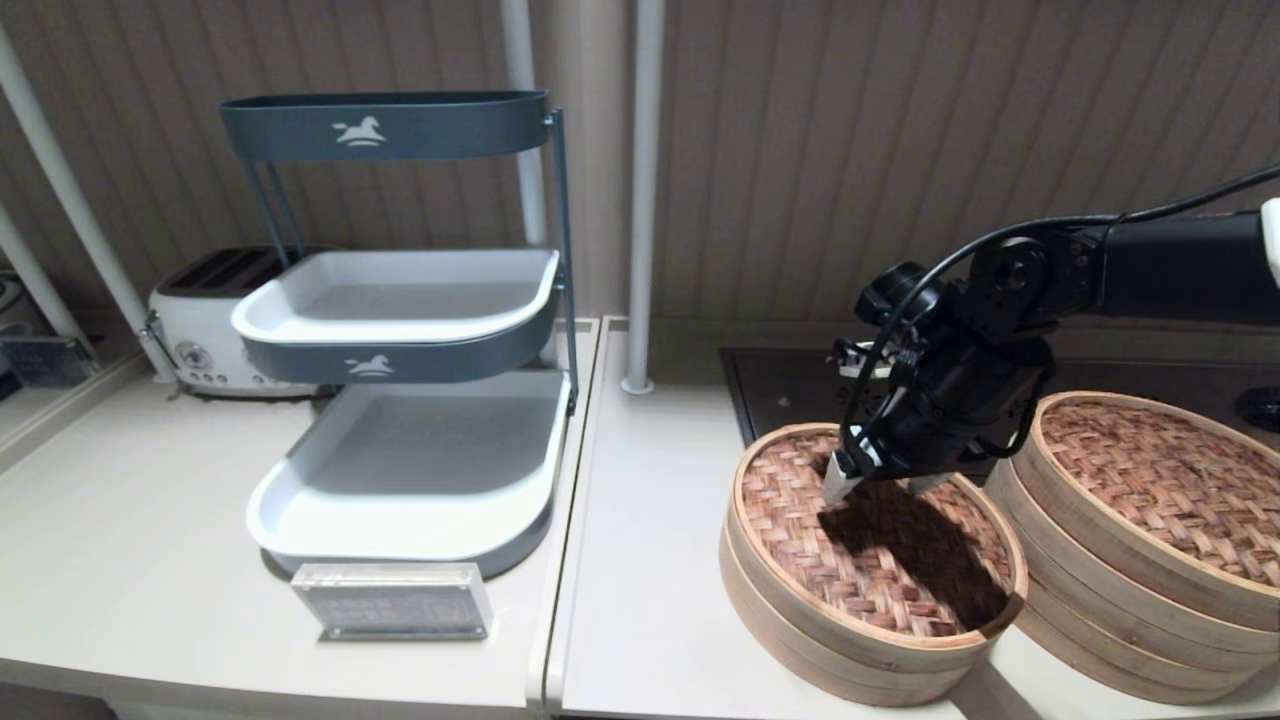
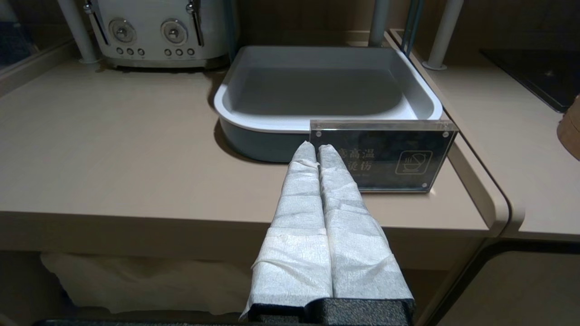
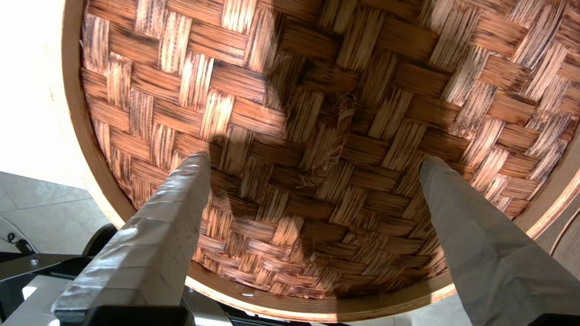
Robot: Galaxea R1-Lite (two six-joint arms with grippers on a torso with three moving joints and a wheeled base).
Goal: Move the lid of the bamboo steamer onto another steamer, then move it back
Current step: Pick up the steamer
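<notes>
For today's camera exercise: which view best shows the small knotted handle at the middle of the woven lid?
The right wrist view: the knotted handle lies between the open right gripper fingers. In the head view the gripper hides it; the left wrist view misses the bamboo steamer lid.

Kitchen counter; toaster (image 1: 215, 325); tiered tray rack (image 1: 405, 340); bamboo steamers; dark cooktop (image 1: 790, 385)

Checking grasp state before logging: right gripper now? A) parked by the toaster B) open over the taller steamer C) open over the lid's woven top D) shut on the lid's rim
C: the right gripper has its fingers spread wide above the woven top of the lid, with a small twisted loop at its centre lying between them; nothing is gripped. The left gripper is shut, parked by the sign.
</notes>
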